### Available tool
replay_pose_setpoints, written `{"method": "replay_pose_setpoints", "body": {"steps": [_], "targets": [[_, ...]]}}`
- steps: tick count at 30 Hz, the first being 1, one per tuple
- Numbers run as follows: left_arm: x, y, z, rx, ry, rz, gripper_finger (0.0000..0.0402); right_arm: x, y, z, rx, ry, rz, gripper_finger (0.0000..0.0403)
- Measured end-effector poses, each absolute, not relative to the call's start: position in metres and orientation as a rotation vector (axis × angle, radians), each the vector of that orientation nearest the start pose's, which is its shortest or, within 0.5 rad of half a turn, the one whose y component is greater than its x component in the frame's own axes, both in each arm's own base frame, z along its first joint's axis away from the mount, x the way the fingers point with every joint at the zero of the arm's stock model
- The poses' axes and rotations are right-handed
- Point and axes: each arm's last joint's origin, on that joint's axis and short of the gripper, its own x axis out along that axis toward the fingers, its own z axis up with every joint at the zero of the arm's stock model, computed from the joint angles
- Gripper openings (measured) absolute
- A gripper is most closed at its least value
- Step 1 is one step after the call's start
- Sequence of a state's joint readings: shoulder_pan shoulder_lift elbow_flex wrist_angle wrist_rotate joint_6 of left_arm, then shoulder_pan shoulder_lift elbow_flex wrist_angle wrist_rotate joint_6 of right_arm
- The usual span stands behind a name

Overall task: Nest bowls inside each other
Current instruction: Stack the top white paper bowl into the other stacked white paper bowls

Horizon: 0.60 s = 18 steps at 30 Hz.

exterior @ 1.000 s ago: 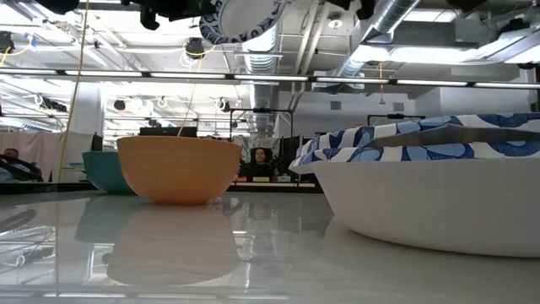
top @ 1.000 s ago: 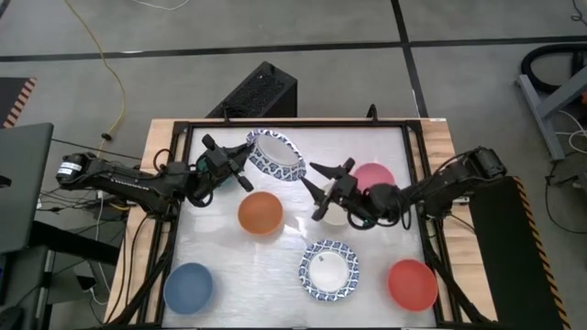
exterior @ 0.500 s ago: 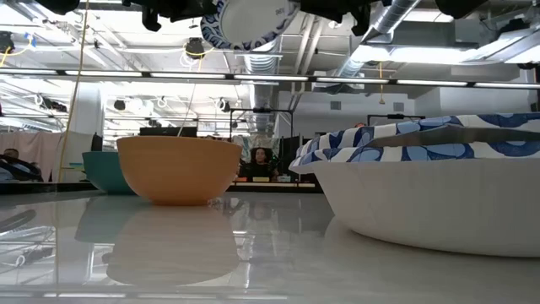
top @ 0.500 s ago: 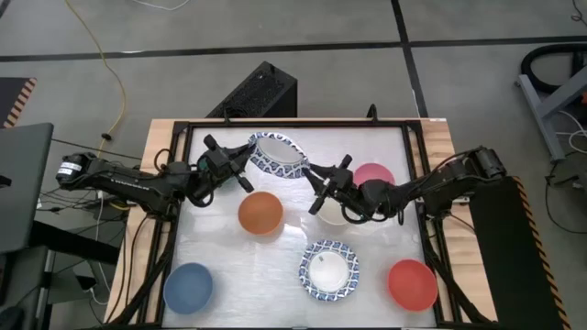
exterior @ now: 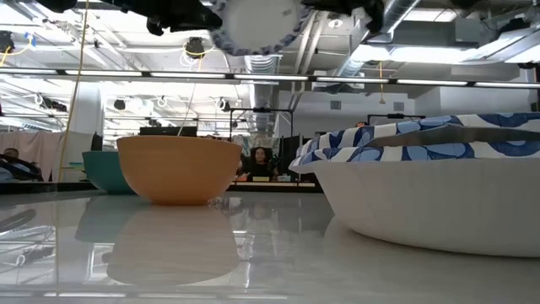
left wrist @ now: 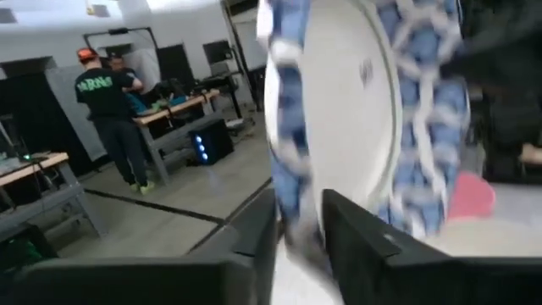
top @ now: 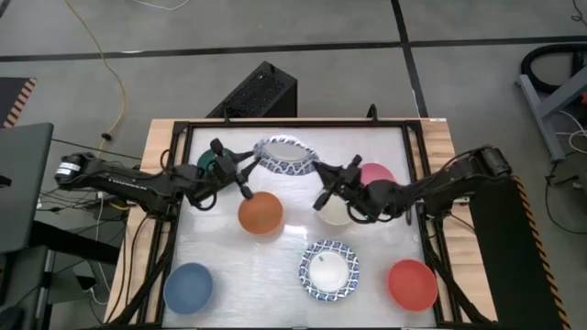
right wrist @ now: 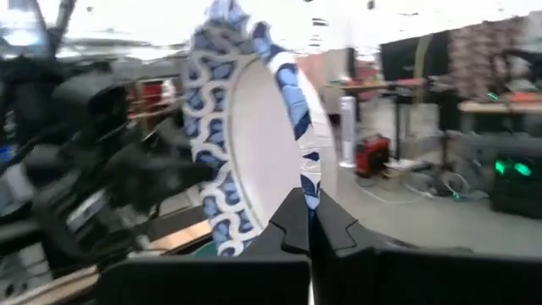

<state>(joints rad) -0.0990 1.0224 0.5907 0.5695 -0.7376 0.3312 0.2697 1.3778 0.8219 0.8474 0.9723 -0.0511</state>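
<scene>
Blue-and-white patterned round bowl (top: 286, 156) hangs in the air over the far middle of the glossy white table (top: 220, 261), tilted on edge between the two arms. The right gripper (top: 323, 181) pinches its rim from the right, fingers shut tight on the edge; the right wrist view shows the rim (right wrist: 254, 135) wedged between the dark fingertips. The left gripper (top: 244, 170) sits at the bowl's left side with its fingers a narrow way apart, the rim between them in the left wrist view (left wrist: 356, 127).

On the table below, a plain orange bowl (top: 260, 213) stands just left of centre, a cream bowl (top: 334, 212) and a pink bowl (top: 376, 174) to its right. A second blue-patterned bowl (top: 328, 270) rests near the front, between a blue bowl (top: 188, 286) at the near left and a red bowl (top: 412, 284) at the near right. A green bowl (top: 209, 163) peeks out behind the left arm.
</scene>
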Motion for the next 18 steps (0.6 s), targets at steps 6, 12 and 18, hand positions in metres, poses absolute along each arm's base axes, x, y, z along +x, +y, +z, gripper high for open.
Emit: {"method": "replay_pose_setpoints", "body": {"steps": [6,12,18], "targets": [[0.209,-0.002,0.295,0.227,0.007,0.646,0.0189,0.252,0.049,0.326,0.218,-0.158,-0.737,0.0002],[0.196,-0.002,0.300,0.145,-0.015,0.585,0.0245,0.210,0.031,0.322,0.539,0.015,-0.593,0.0001],[0.184,-0.005,0.302,0.072,-0.008,0.424,0.0250,0.176,0.032,0.309,0.879,0.307,-0.425,0.0001]]}}
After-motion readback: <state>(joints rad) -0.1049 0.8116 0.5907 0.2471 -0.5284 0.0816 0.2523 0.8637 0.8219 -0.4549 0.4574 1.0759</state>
